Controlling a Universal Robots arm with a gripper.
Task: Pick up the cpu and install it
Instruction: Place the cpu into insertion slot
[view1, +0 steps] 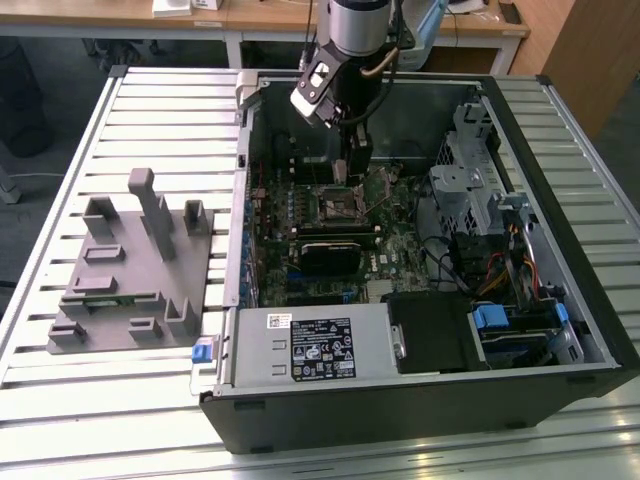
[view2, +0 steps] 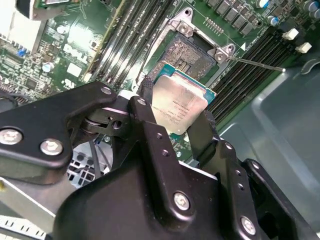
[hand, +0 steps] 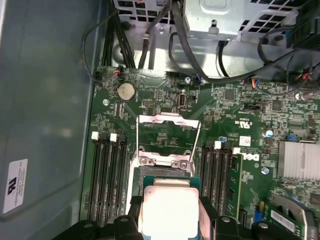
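Gripping cpu (view2: 179, 102) in hand (view2: 175, 119) over open socket (view2: 192, 50), memory slots (view2: 132, 35) flanking.

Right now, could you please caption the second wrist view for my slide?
Pincer holding the cpu by its edges, close to the open motherboard socket.

Lab, slotted bench (view1: 100, 410), opened computer (view1: 420, 400)

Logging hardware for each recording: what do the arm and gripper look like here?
The arm ends in a silver-grey cylindrical section, with a white-and-black box on its side and a copper-coloured cable beside it. The gripper is matte black: flat linked bars, silver screws, two narrow fingers.
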